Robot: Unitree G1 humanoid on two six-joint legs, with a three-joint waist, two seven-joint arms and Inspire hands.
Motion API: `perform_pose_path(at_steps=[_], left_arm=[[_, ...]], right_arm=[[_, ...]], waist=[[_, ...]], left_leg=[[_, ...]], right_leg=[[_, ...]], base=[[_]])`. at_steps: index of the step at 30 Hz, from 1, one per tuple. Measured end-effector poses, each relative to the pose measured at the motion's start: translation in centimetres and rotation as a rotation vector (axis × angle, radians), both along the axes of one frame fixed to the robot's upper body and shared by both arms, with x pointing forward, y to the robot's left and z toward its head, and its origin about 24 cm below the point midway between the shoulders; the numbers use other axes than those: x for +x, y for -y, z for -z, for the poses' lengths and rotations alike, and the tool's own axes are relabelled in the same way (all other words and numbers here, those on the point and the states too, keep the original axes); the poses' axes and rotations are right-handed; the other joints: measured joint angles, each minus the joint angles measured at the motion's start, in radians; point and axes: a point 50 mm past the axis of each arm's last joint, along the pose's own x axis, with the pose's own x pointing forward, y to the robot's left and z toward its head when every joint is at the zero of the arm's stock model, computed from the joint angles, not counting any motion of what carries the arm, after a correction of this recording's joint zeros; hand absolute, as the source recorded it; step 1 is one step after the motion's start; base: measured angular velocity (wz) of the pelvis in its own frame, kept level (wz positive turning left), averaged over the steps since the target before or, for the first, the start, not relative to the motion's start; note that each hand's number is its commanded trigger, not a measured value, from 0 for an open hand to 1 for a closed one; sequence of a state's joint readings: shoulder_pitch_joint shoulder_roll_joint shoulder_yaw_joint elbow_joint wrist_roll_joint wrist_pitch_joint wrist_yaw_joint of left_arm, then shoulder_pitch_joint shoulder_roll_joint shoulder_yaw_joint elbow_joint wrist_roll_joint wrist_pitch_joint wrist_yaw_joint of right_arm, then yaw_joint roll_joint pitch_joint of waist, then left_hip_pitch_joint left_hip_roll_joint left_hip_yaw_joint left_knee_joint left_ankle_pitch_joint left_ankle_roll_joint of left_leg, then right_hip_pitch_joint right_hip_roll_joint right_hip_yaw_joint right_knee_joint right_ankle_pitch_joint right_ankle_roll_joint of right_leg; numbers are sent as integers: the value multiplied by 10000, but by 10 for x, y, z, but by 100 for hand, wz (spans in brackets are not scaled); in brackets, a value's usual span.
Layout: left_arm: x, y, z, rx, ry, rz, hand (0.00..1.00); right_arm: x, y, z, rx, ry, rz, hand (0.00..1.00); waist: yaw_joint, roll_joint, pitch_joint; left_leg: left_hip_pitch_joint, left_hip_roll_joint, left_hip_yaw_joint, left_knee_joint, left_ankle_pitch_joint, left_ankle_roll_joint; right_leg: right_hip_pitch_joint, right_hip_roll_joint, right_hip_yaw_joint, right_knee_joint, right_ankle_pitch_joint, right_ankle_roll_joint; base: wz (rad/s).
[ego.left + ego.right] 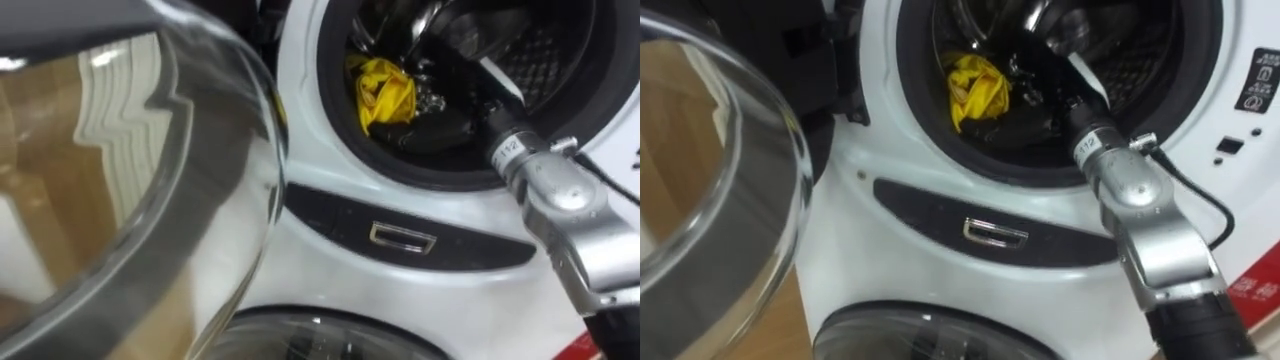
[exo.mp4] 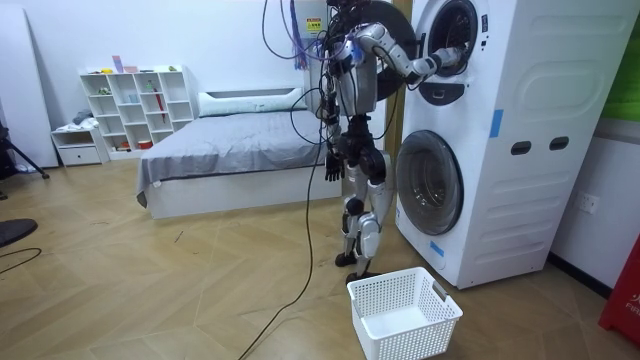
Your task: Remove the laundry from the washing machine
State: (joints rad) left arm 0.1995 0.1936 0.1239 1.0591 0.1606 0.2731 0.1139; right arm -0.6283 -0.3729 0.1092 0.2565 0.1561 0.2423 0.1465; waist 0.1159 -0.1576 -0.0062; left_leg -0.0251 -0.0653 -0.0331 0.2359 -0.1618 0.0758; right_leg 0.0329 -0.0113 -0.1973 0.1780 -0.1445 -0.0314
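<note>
The right hand (image 1: 455, 85) is deep in the upper washing machine's (image 1: 320, 170) drum, just beside the yellow cloth (image 1: 385, 92), its grip impossible to make out in the shadow, so I'd gather a thick fold before pulling out.

This is a home, a bedroom that doubles as a laundry corner. A made bed (image 2: 225, 150) and a white shelf (image 2: 135, 105) (its cubbyholes hold small things) stand on a wooden floor (image 2: 150, 280). Nearby, a washing machine (image 2: 500, 50) sits on a second machine (image 2: 480, 200), with a white basket (image 2: 405, 315) in front.
</note>
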Motion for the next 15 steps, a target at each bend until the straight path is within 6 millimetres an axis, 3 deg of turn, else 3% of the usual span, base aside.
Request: perform_pose_path(at_steps=[2, 3, 4, 9, 15], left_arm=[[-1, 0, 0, -25, -136, 43, 0], [0, 0, 0, -58, -182, 36, 0], [0, -1, 0, -57, -246, 95, 0], [9, -7, -3, 69, -108, 181, 0], [11, -10, -3, 109, -127, 204, 0]], right_arm=[[3, 0, 2, -63, -291, -224, 0], [6, -1, 3, -104, -543, -347, 22], [10, -1, 3, -247, -763, -545, 100], [11, 12, 2, -1249, -1265, -937, 100], [17, 19, -9, -1712, -1070, -522, 100]], waist=[[0, -38, 0], [4, -72, -11], [11, -107, 2], [567, -239, 38], [819, -256, 129]], left_leg=[[-5, -1, 1, -12, 41, -32], [-4, 3, -4, -14, 73, -47], [20, 13, -10, -10, 95, -68], [128, 66, 2, -10, 122, -113], [173, 147, -3, -162, 139, -206]], right_leg=[[-3, -10, 12, 91, -22, -11], [2, -4, 9, 93, -13, -17], [20, 17, 29, 88, 1, -25], [48, 112, 73, 34, 70, -106], [104, 157, 27, -128, 98, -222]], base=[[0], [4], [4], [0], [0]])
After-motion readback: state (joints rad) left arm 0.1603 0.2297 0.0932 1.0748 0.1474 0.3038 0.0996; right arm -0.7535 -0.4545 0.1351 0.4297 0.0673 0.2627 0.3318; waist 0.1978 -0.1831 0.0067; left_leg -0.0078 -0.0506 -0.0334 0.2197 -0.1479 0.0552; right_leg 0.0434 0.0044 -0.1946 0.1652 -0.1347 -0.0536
